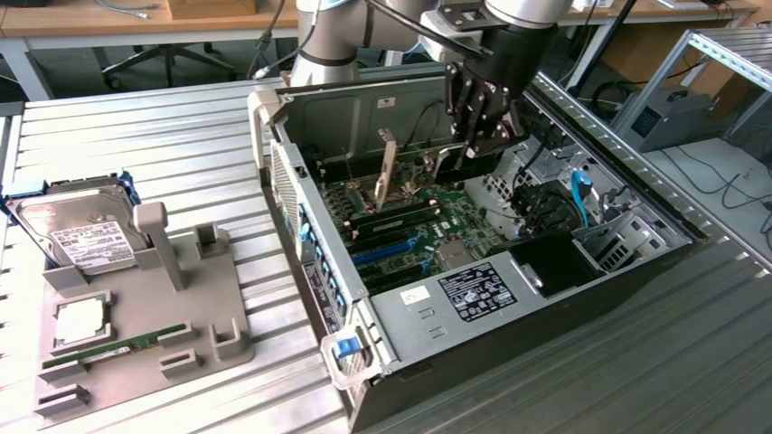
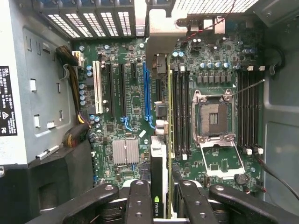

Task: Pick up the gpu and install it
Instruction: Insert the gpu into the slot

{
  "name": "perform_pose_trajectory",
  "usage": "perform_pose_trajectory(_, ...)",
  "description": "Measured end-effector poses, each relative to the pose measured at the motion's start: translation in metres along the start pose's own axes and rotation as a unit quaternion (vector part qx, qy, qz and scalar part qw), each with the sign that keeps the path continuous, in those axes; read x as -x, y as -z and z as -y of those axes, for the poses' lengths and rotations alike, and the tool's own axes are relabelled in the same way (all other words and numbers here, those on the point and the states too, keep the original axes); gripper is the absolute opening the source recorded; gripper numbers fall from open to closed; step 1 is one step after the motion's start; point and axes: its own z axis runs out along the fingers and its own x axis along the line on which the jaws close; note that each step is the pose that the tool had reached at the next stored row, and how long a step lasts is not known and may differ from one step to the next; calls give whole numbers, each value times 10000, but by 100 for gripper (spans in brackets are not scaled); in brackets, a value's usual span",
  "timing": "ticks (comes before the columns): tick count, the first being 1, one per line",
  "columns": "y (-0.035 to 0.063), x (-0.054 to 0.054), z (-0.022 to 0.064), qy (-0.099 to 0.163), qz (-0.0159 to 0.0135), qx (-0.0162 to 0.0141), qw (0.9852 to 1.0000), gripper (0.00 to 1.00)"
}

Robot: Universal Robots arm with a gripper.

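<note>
The gpu (image 2: 159, 177) is seen edge-on in the wrist view, a thin green card with a black cooler face, its silver end bracket (image 2: 161, 32) toward the perforated rear wall. My gripper (image 2: 161, 205) is shut on it, one black finger (image 2: 139, 203) on each side. The card hangs over the green motherboard (image 2: 133, 100), beside the long blue slot (image 2: 147, 93) and the memory slots. In the exterior view my gripper (image 1: 485, 136) reaches down into the open computer case (image 1: 483, 298), with the gpu (image 1: 449, 161) just below the fingers, above the board.
The CPU socket (image 2: 212, 116) and a small silver heatsink (image 2: 125, 151) lie on the board. Case walls and a black drive bay (image 1: 555, 262) close in around the card. On the exterior view's left, a grey fixture (image 1: 205, 298) holds a hard drive (image 1: 79, 231) and a memory stick (image 1: 115, 348).
</note>
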Motion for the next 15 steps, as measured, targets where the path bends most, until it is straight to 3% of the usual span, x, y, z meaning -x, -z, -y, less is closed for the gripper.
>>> perform_pose_trajectory(15, -250, -9, -27, 0, 0, -1, 10000, 27)
